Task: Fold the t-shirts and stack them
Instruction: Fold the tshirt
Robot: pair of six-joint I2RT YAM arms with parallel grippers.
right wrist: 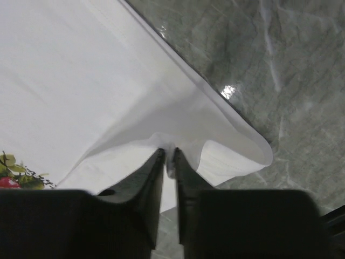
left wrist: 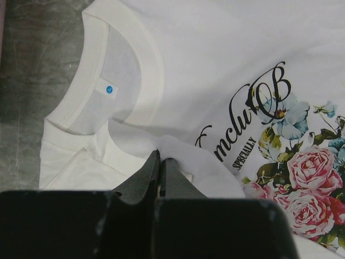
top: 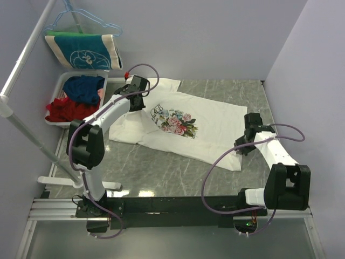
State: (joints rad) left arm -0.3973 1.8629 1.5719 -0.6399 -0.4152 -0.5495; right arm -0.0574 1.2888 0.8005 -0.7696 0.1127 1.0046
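A cream-white t-shirt [top: 210, 129] with a pink-and-blue flower print and dark script lies spread print-up on the grey marble table. My left gripper [top: 141, 103] is shut on a pinch of cloth at the shoulder beside the collar; the left wrist view shows its closed fingers [left wrist: 160, 162] under raised fabric, near the collar [left wrist: 116, 81]. My right gripper [top: 243, 145] is slightly open around the hem near the shirt's bottom corner; in the right wrist view [right wrist: 168, 155] a fold of cloth sits between the jaws and the corner [right wrist: 253, 151] curls up off the table.
A white bin [top: 60, 89] of red and blue clothes stands at the back left. Above it a teal-and-cream cloth [top: 83, 49] and a blue hanger [top: 81, 21] hang from a rack. A white rail [top: 27, 129] runs down the left side.
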